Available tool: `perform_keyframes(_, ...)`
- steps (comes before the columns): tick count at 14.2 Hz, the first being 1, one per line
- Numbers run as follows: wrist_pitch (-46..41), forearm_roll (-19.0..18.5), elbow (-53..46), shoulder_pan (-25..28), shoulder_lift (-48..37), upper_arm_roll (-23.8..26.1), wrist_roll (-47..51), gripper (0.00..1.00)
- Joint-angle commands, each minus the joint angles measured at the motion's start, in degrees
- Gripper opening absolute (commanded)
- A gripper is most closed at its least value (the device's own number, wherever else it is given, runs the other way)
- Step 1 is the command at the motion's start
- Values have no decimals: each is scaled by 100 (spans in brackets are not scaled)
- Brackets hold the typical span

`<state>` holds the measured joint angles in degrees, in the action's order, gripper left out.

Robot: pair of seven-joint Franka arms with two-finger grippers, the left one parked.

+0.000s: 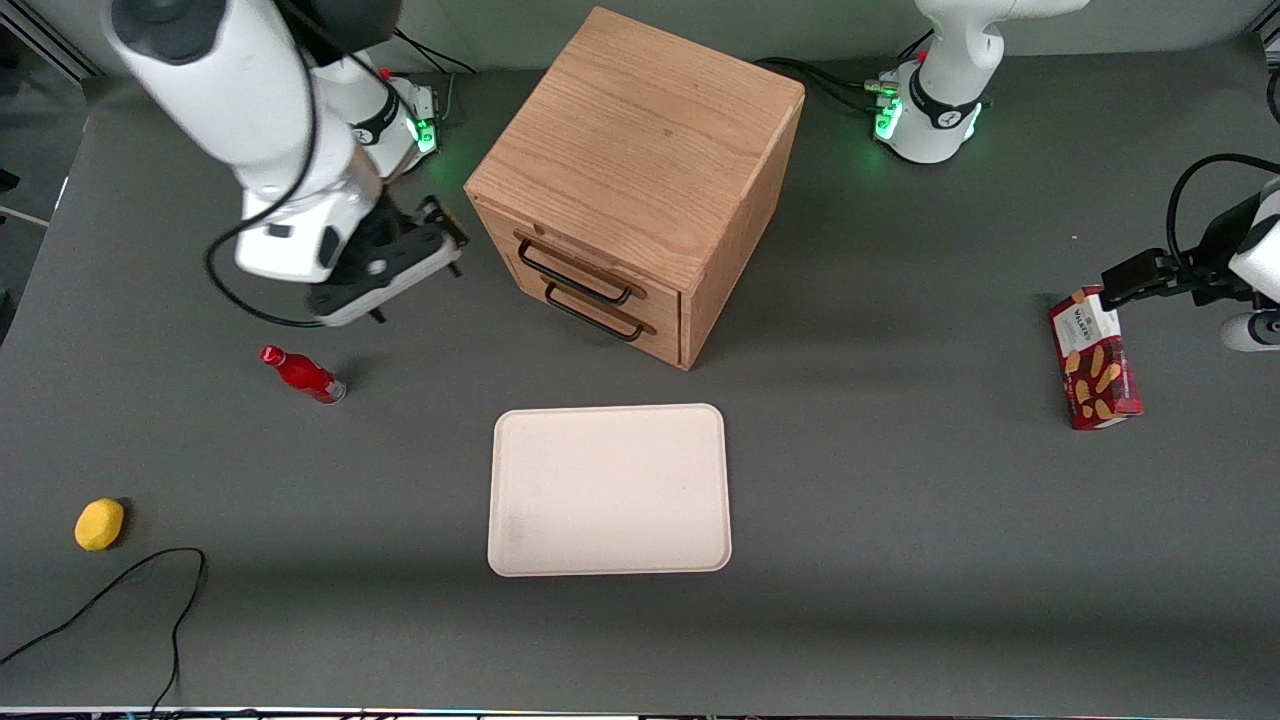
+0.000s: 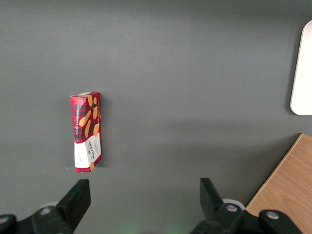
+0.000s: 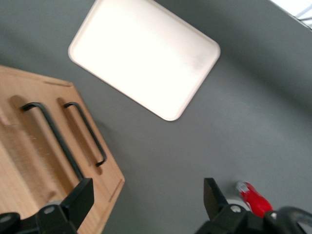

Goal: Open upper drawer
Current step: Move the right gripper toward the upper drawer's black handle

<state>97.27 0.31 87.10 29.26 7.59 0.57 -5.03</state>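
Observation:
The oak cabinet (image 1: 640, 150) stands in the middle of the table with both drawers closed. The upper drawer (image 1: 590, 262) carries a thin black wire handle (image 1: 575, 272), which also shows in the right wrist view (image 3: 53, 141). The bottom drawer's matching handle (image 1: 596, 313) sits just below it. My right gripper (image 1: 447, 238) hovers above the table beside the cabinet's front, toward the working arm's end. It is open (image 3: 146, 195), with only grey table between its fingers (image 3: 80, 195), and it is clear of both handles.
A cream tray (image 1: 610, 490) lies on the table in front of the cabinet, nearer the front camera. A small red bottle (image 1: 302, 374) lies below my gripper. A yellow fruit (image 1: 99, 524) and a black cable (image 1: 150, 590) are near the table's front edge. A red biscuit box (image 1: 1095, 372) lies toward the parked arm's end.

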Motion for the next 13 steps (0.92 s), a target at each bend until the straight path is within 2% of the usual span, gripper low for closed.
perform_keyframes(1,64,48,-184,378,138,-92,-138,100)
perform_keyframes(5,196,512,-132,555,138,-162,-744,100)
perform_keyframes(13,241,452,-26,888,305,-145,-965,100)
